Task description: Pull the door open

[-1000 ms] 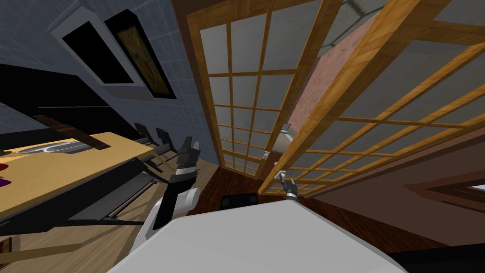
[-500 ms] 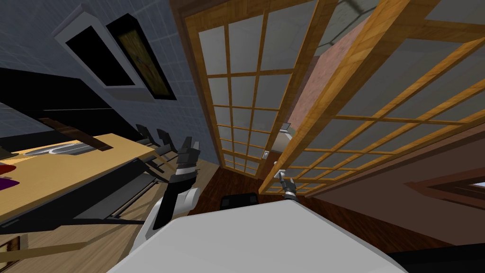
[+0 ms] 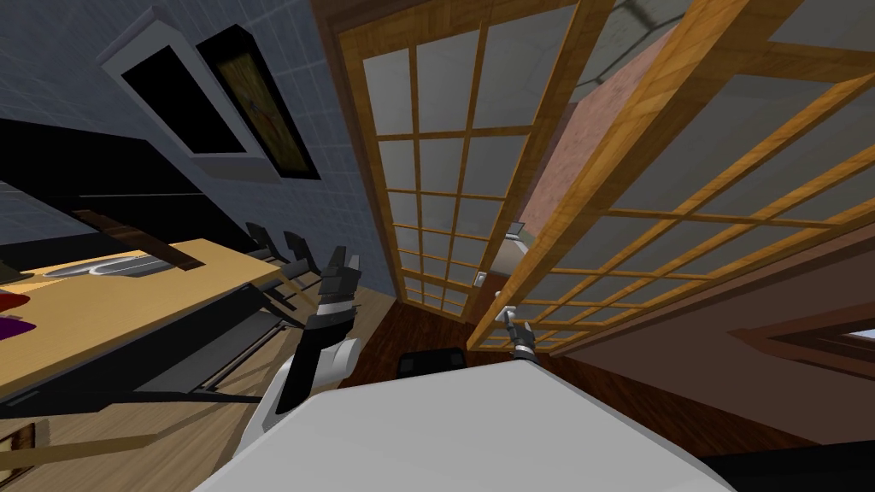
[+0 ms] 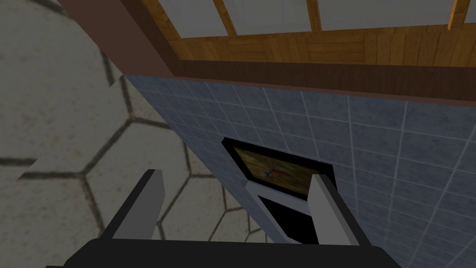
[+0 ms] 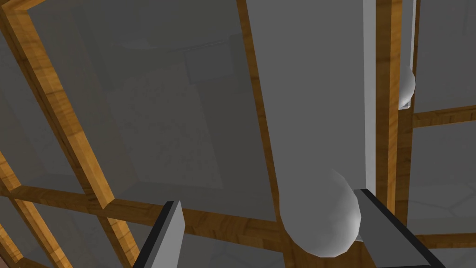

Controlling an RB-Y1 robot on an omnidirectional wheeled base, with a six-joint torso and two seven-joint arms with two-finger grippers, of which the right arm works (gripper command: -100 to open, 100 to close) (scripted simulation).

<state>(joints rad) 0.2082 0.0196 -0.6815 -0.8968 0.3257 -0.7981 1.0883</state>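
Two claws, both released: left claw (image 3: 340, 266) idles off to my left, right claw (image 5: 269, 200) straddles the grey door handle (image 5: 320, 195) on the partly open lattice door (image 3: 598, 162). Pulling unclenched, I reckon it slips off.

Two wood-latticed door leaves: the left leaf (image 3: 444, 162) set in its frame, the right leaf (image 3: 684, 222) swung out just ahead of the right gripper (image 3: 511, 321). Two grey knobs: a large knob (image 5: 325, 223) between that gripper's jaws, touching one finger, and a small knob (image 5: 406, 86) beyond them. Two wall frames ahead of the left gripper (image 4: 237, 176): a picture frame (image 4: 279, 170) and a black frame (image 4: 288, 218). Two grippers. One long table (image 3: 128, 299).
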